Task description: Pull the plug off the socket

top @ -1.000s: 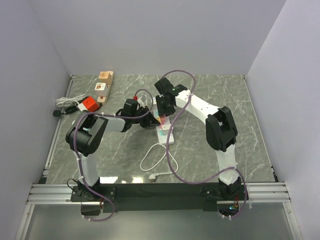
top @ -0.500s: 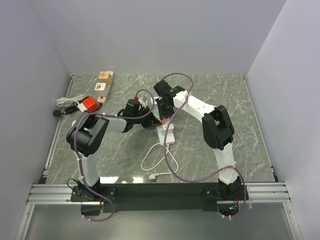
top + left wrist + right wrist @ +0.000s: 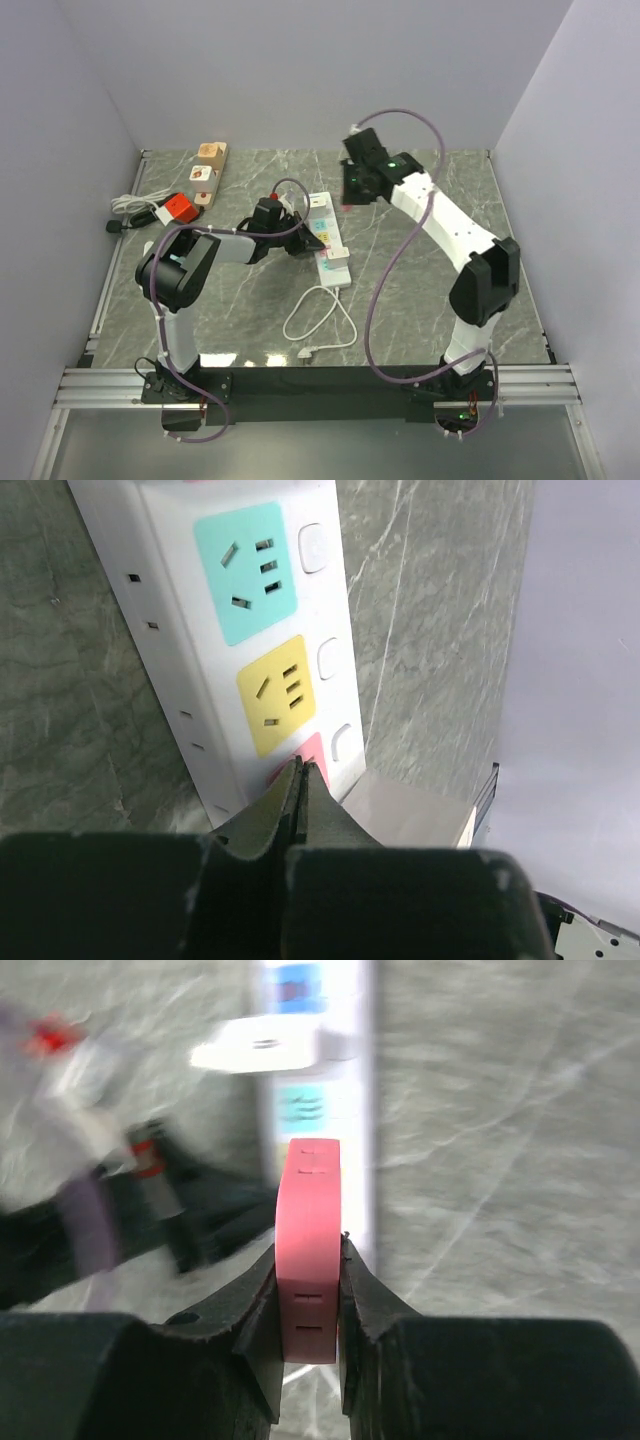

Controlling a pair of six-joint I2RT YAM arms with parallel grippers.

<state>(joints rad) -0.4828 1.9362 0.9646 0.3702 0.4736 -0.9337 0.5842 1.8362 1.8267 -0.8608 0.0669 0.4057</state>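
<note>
A white power strip [image 3: 327, 238] with teal, yellow and pink socket panels [image 3: 262, 570] lies mid-table. My left gripper [image 3: 301, 768] is shut and empty, its tips resting on the strip at the pink panel; it also shows in the top view [image 3: 300, 241]. My right gripper [image 3: 308, 1245] is shut on a pink adapter block [image 3: 307, 1220] and holds it in the air to the right of the strip's far end [image 3: 348, 192]. A small black plug [image 3: 113, 226] on a thin black cord lies at the far left table edge, away from both grippers.
A white cube adapter [image 3: 337, 255] sits in the strip's near end. The strip's white cord [image 3: 320, 320] loops toward the front edge. A red-orange block [image 3: 178, 208], a white cord bundle [image 3: 128, 205] and a wooden strip [image 3: 208, 170] lie at the back left.
My right gripper has lifted the pink block off the white strip and carried it up and toward the back right. The left gripper stays pressed on the strip.
</note>
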